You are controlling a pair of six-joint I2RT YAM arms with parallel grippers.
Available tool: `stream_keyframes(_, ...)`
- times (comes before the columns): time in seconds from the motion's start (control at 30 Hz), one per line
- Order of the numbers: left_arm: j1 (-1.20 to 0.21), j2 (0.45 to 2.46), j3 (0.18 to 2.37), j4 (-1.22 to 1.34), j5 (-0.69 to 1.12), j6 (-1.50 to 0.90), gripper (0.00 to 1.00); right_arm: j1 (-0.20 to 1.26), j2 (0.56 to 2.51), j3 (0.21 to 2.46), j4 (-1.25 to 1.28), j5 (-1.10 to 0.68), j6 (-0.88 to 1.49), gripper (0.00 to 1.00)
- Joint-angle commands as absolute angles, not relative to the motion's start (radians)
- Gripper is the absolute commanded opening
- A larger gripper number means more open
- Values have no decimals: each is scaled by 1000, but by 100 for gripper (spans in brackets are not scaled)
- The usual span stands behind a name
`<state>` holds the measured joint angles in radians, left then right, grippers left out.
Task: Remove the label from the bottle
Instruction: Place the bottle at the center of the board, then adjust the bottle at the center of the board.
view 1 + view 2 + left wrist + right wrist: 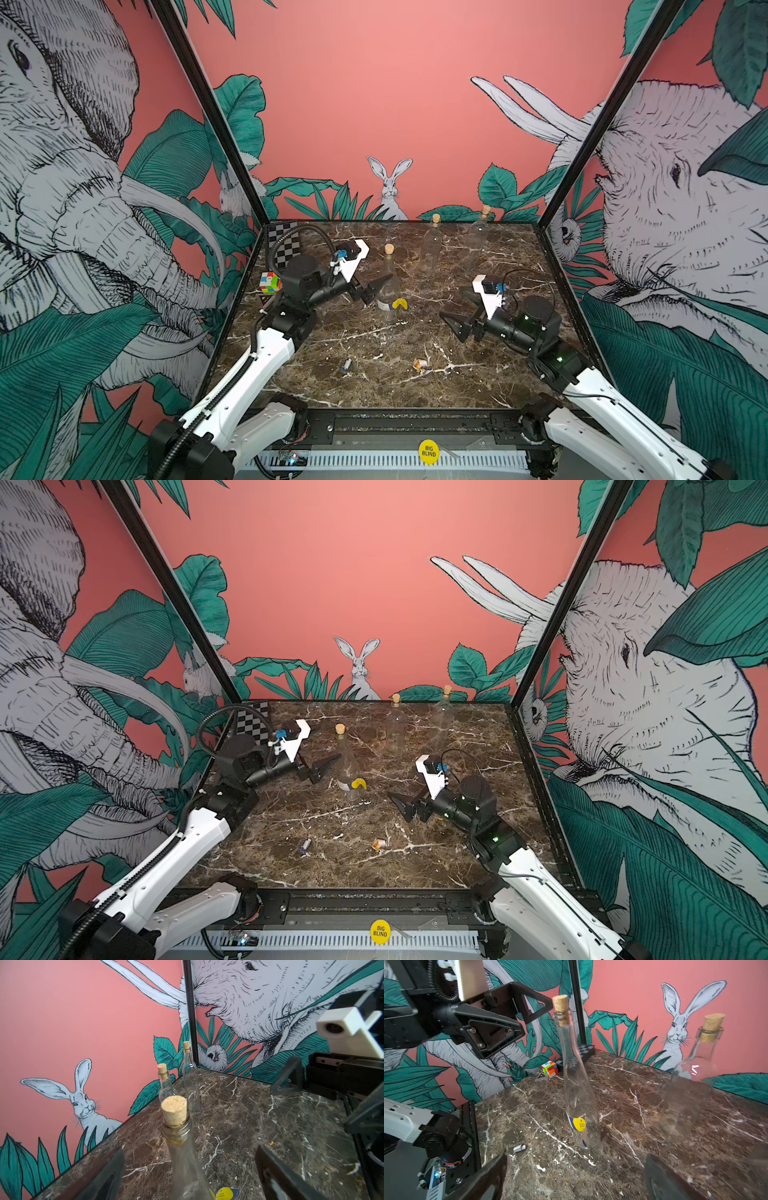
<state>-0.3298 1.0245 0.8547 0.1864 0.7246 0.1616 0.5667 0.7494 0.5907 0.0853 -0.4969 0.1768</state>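
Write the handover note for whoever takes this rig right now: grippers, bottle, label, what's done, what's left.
Left gripper: open, right at the labelled bottle, fingers seemingly either side, not gripping.
Right gripper: open, empty, apart from the bottle, low over the table.
Bottle: upright, corked, mid-table. Yellow label sits low on it, one edge apparently lifted.
Done: label not off. Two crumpled scraps lie near the front, and two bare bottles stand at the back.
Left: steady the bottle, peel the label.

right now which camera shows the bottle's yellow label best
The right wrist view: the yellow label is close, unblocked, its print showing. Both top views give a tiny yellow patch; the left wrist view crops it.
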Motion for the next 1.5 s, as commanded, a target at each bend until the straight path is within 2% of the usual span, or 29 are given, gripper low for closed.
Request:
stream_keyframes(0.0,-233,1108,905,126,1102,191,99,561,792,639,132,-607,191,99)
stream_keyframes(0.1,-217,1226,1014,-38,1250,295,97,562,835,673,111,-647,185,99)
stream_keyframes(0.2,-218,1316,1114,-212,1299,436,94,562,857,699,79,-657,168,99)
stream_keyframes(0.47,-224,1437,1121,-57,1301,413,94,561,874,700,71,-638,178,99)
stream_keyframes(0.67,-289,1506,1134,39,1234,414,93,561,890,701,83,-631,190,99)
stream_keyframes(0.9,-320,1566,1096,287,1220,260,90,561,883,705,69,-622,184,99)
stream_keyframes(1.27,-332,1580,1023,416,1221,210,71,562,882,698,57,-601,190,99)
stream_keyframes(1.47,-342,1567,990,448,1206,208,66,562,899,707,55,-599,195,99)
